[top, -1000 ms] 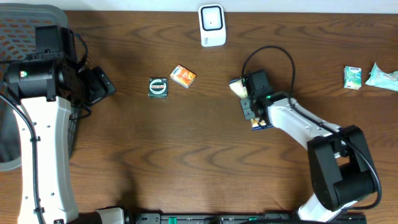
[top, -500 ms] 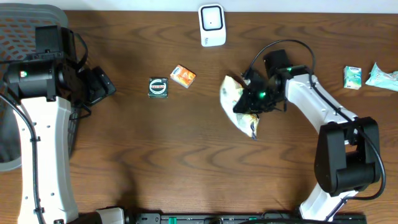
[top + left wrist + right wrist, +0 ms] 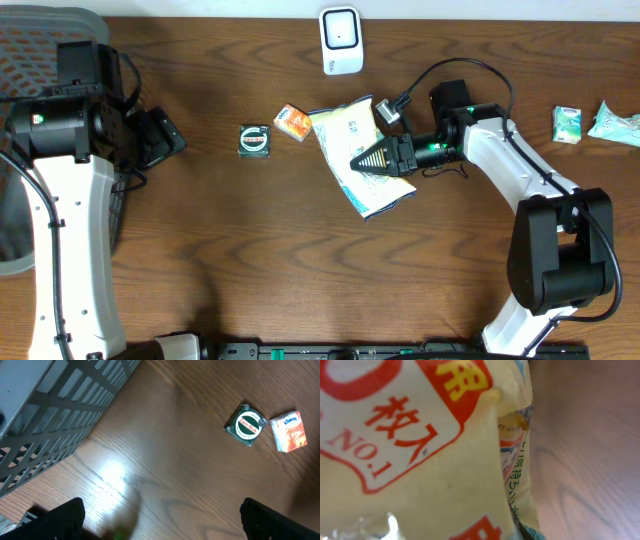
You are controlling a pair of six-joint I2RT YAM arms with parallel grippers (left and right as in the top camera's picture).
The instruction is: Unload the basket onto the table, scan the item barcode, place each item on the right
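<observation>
Right gripper (image 3: 375, 160) clenched on the yellow snack bag (image 3: 345, 135), held over the worktop (image 3: 300, 260) near the white scanner (image 3: 341, 40); pickup done, barcode presentation apparently remaining; left gripper (image 3: 163, 136) released, idle.

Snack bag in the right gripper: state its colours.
The snack bag is pale yellow with red lettering; right wrist view shows it best.

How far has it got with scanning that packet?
Done: the right gripper is shut on the pale yellow plastic snack packet. In hand: holding it near the white box-shaped scanner. Left: showing its barcode to the scanner; no barcode is visible. The left gripper hangs open, idle.
</observation>
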